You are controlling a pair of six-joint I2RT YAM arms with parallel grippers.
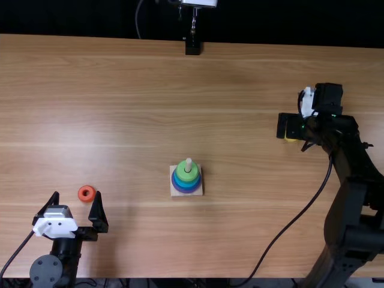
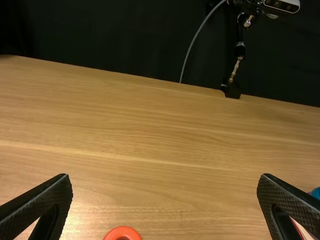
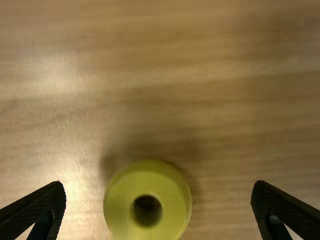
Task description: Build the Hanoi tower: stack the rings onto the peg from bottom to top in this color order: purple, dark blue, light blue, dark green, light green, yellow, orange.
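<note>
In the top view, from the peg (image 1: 188, 163), the yellow ring (image 3: 125, 205) is seen toward two o'clock, under the right gripper (image 1: 290, 127); the orange ring (image 1: 87, 193) toward nine, near the left gripper (image 1: 76, 194). Both grippers' fingers are spread wide.

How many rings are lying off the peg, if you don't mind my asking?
2: the orange ring on the table near the left claw, and the yellow ring beneath the right claw.

Two grippers showed, one left gripper (image 1: 77, 193) and one right gripper (image 1: 288, 127); one table (image 1: 120, 108), one square base (image 1: 174, 192) and one peg (image 1: 188, 163). One orange ring (image 1: 87, 187) and one yellow ring (image 3: 120, 210) lay loose; at least three stacked rings (image 1: 187, 177) showed.
</note>
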